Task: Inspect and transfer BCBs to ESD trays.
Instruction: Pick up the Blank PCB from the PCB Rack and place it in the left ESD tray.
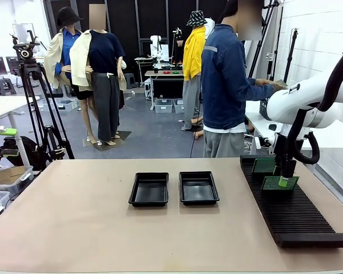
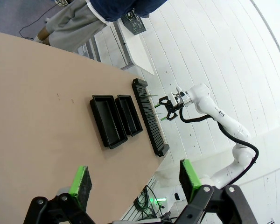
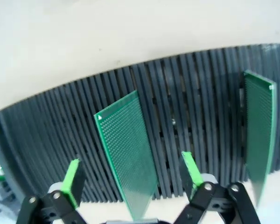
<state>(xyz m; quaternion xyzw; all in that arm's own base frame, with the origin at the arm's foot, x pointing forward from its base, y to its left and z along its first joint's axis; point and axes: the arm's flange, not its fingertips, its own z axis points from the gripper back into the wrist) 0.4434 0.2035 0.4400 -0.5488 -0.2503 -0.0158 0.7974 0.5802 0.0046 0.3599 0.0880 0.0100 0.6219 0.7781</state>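
Both ESD trays (image 1: 148,174) beside the rack (image 1: 297,220) sit empty; the right hand (image 3: 130,161), spread wide, straddles one racked BCB (image 3: 123,140).

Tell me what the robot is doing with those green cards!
The robot's right gripper is down at the long black rack, its jaws open on either side of a green board standing in the slots, not yet squeezing it. A second board stands farther along the rack. The left tray and right tray in the middle of the table have no boards in them yet. The left gripper is open, up above the table, holding nothing. A person stands at the far side, turned away.
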